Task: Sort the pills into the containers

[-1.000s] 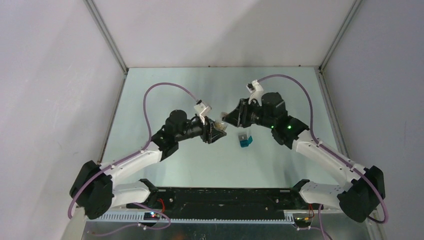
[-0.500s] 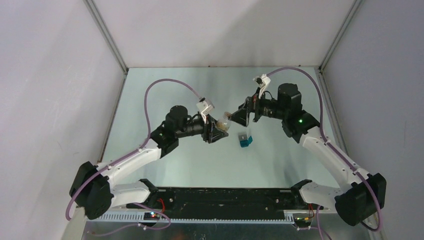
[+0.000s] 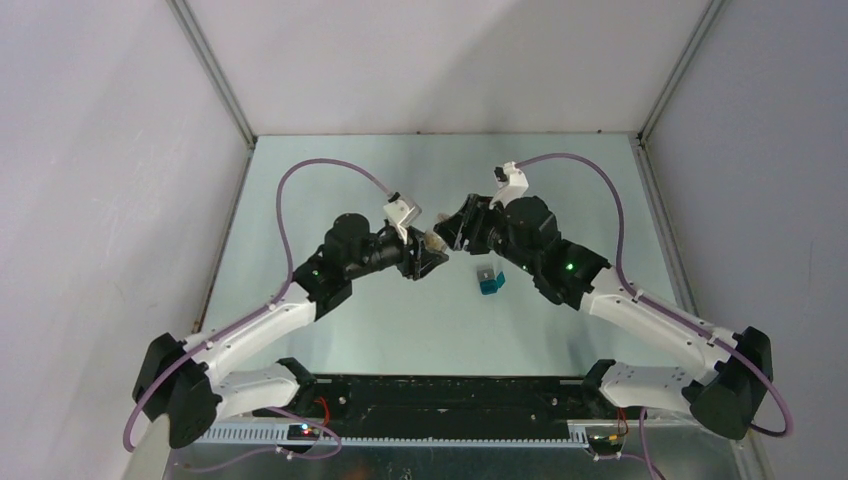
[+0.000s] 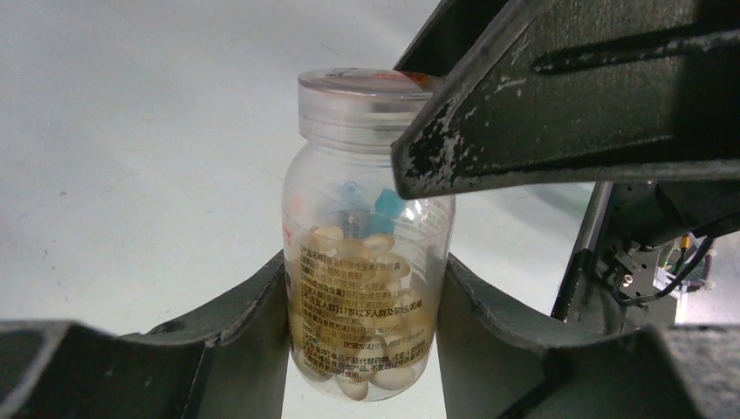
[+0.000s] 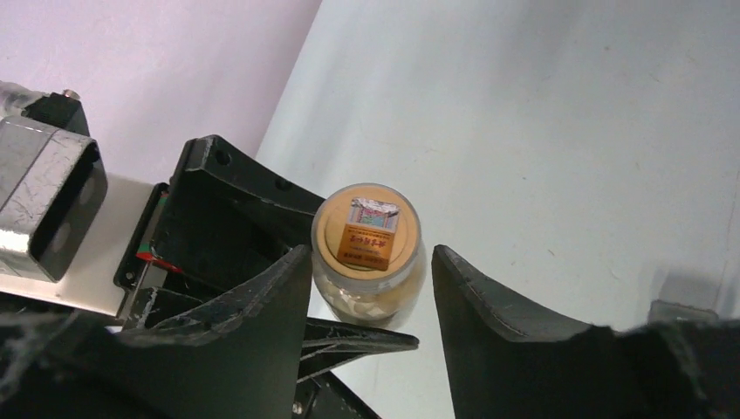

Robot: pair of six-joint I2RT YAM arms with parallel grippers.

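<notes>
My left gripper (image 3: 428, 254) is shut on a clear pill bottle (image 4: 366, 262) full of pale yellow softgels, held above the table with its cap pointing at the right arm. My right gripper (image 5: 371, 255) is open, with one finger on each side of the bottle's orange-labelled cap (image 5: 367, 230). Its left finger is close to the cap and a gap shows on the right. In the top view the two grippers meet at the bottle (image 3: 438, 241). The small teal-blue container (image 3: 489, 282) with a grey face sits on the table just right of and below them.
The grey-green table (image 3: 360, 330) is walled by white panels at the back and both sides. Purple cables loop above both arms. The right arm's forearm (image 3: 560, 265) hangs close over the container's right side.
My right gripper, drawn back half a second ago, has swung in again and now straddles the bottle's cap. My left gripper with the bottle has shifted slightly up and to the left.
</notes>
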